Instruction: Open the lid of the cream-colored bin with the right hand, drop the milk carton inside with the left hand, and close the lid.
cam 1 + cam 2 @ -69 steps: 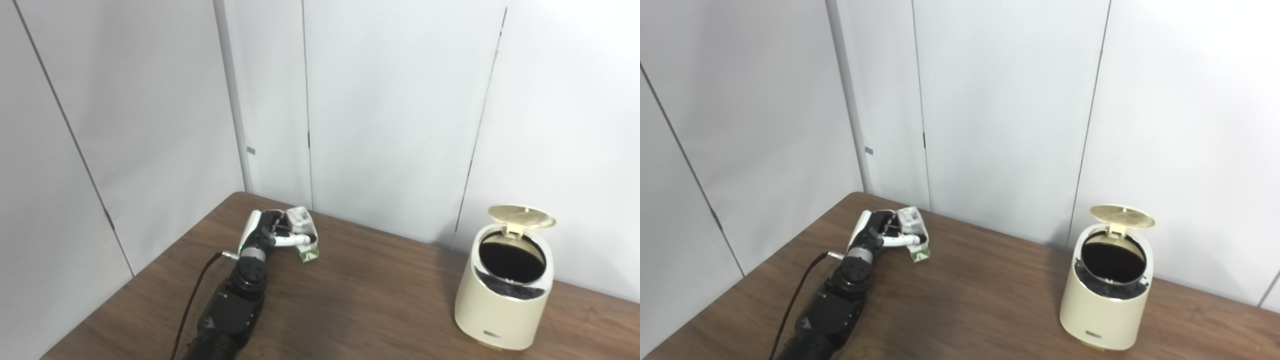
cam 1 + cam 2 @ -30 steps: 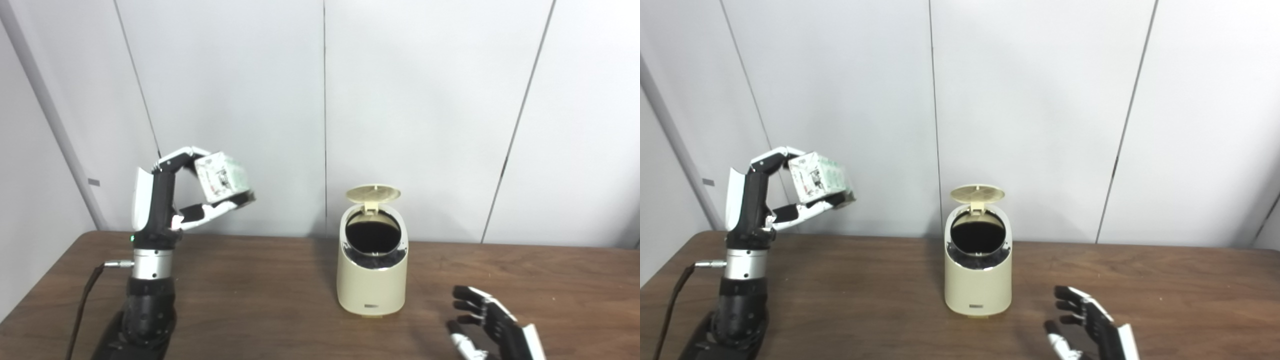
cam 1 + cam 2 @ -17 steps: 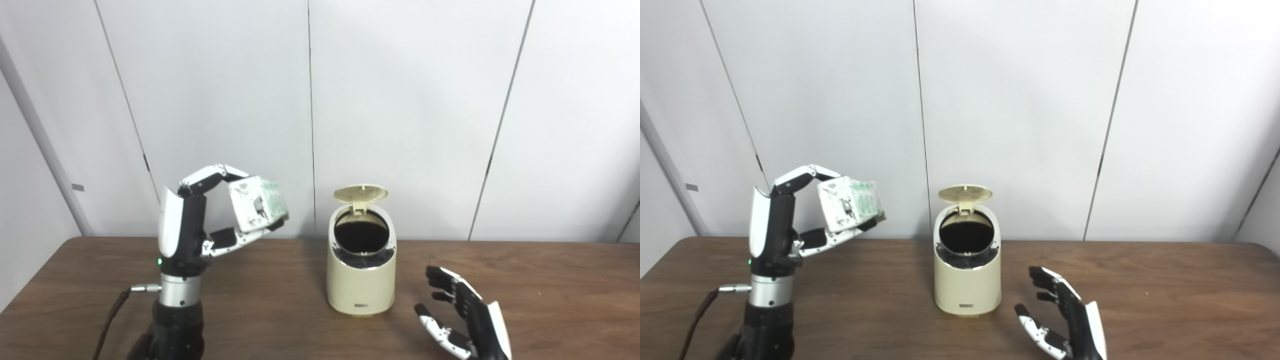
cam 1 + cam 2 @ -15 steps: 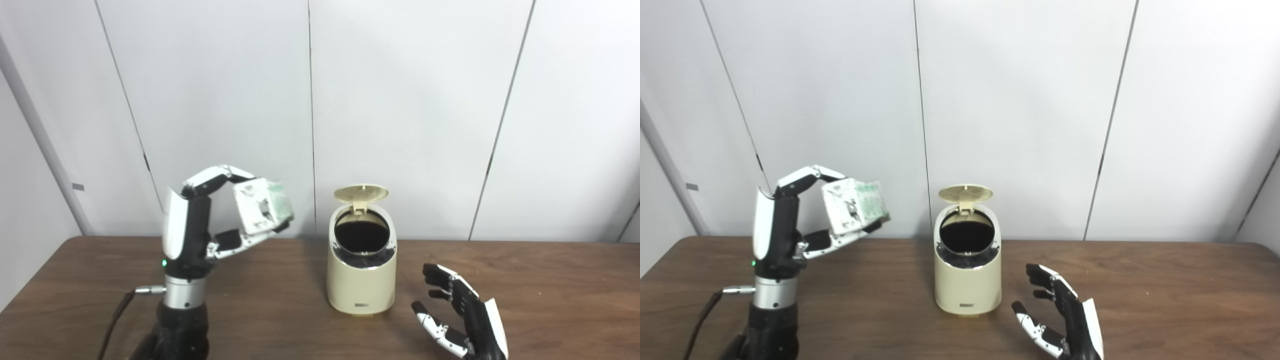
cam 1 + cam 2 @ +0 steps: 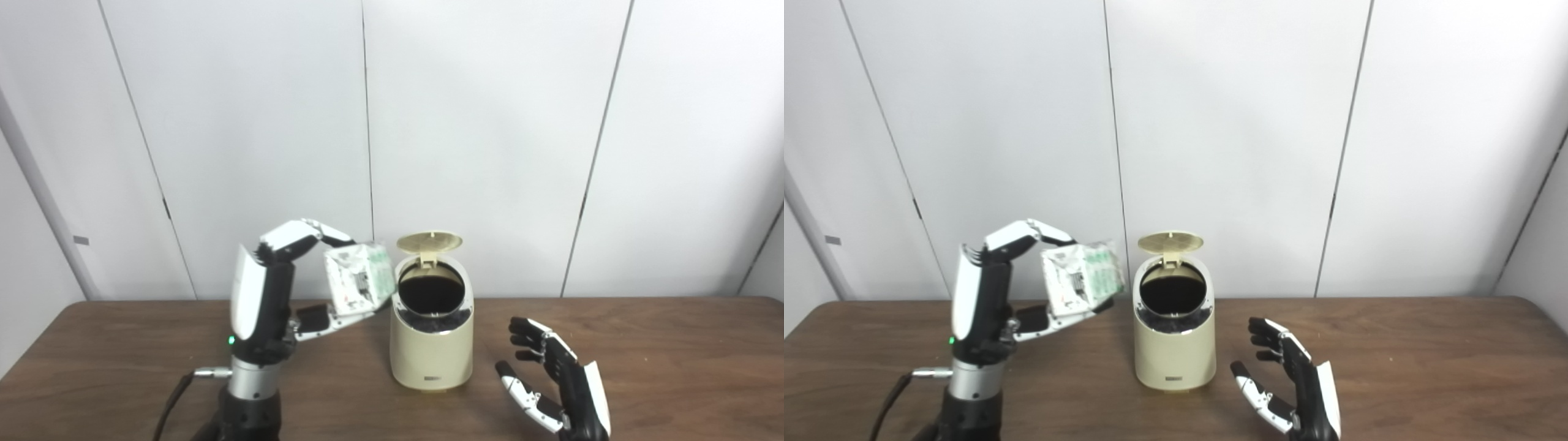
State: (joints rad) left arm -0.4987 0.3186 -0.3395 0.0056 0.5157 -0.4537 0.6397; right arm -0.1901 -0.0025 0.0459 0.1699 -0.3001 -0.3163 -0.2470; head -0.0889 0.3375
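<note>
The cream-colored bin (image 5: 432,343) stands mid-table with its round lid (image 5: 429,241) flipped up at the back and its dark mouth showing. My left hand (image 5: 275,300) is raised just left of the bin and is shut on the white and green milk carton (image 5: 358,280), which hangs tilted beside the bin's rim, close to the opening. My right hand (image 5: 560,380) rests low on the table to the right of the bin, open, fingers spread, holding nothing.
The brown wooden table (image 5: 674,367) runs across the whole view. White wall panels (image 5: 490,122) stand right behind the bin. A dark cable (image 5: 174,395) trails from my left wrist toward the bottom edge.
My left hand has carried the carton rightward, from well left of the bin to right beside its rim. The camera has shifted a lot. My right hand has moved well over, into view right of the bin.
</note>
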